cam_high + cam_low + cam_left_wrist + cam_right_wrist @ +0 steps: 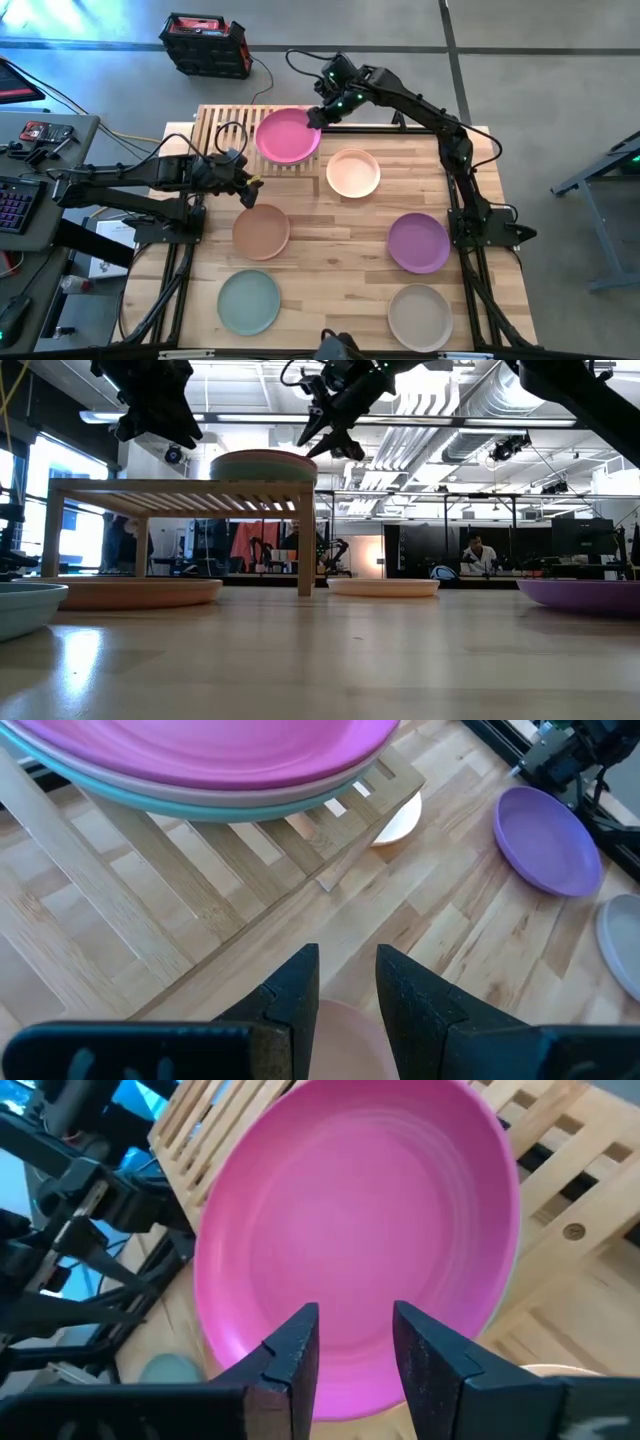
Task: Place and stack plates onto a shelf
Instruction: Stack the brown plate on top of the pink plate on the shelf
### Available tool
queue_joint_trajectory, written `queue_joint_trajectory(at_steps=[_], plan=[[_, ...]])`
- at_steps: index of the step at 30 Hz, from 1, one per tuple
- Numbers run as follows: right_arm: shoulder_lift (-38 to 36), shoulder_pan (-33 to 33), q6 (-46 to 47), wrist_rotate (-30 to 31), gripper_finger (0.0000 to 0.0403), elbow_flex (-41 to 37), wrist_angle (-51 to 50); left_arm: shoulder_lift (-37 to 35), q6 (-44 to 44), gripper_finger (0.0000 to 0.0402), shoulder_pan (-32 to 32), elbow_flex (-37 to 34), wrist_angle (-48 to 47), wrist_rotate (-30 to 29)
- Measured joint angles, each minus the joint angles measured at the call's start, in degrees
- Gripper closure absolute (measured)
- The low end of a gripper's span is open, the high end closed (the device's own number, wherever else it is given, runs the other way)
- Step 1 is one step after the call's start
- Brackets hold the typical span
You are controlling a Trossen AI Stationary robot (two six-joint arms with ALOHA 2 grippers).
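Right end effector [318,117] open, empty, just above pink plate [287,135] stacked on shelf [222,128]. Left end effector [250,185] open near shelf, over brown plate [261,231].

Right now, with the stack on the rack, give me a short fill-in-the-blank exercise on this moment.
1. The top plate of the stack on the shelf is ____.
2. The gripper above that stack is the ____ one.
3. The left gripper hangs over the ____ plate.
4. The plate nearest the shelf's right end is ____.

Missing words: pink; right; brown; peach
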Motion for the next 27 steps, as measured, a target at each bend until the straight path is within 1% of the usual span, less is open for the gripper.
queue_joint_trajectory(at_steps=[3, 10, 17, 20, 24, 27], plan=[[-0.53, 0.04, 0.34, -0.04, 0.0295, -0.02, -0.31, 0.01, 0.99, 0.0312, 0.04, 0.00, 0.02, 0.21], [-4.11, 1.35, 0.41, 2.24, 0.0295, -0.02, -0.51, 0.00, 2.07, 0.0312, 0.04, 0.00, -0.11, 0.41], [-7.66, 4.66, 0.97, 8.09, 0.0295, -0.02, -1.22, -0.72, 3.15, 0.0312, 0.04, 0.00, -0.06, 1.97], [-8.93, 6.23, 1.52, 8.46, 0.0295, -0.02, -1.73, -1.01, 5.02, 0.0312, 0.04, 0.00, 0.02, 1.97], [-9.81, 9.04, 2.93, 10.43, 0.0295, -0.02, -5.11, -1.03, 7.87, 0.0312, 0.04, 0.00, 0.03, 2.34], [-10.19, 11.70, 3.03, 14.38, 0.0295, -0.02, -9.64, -1.02, 10.27, 0.0312, 0.04, 0.00, 0.34, 3.45]])
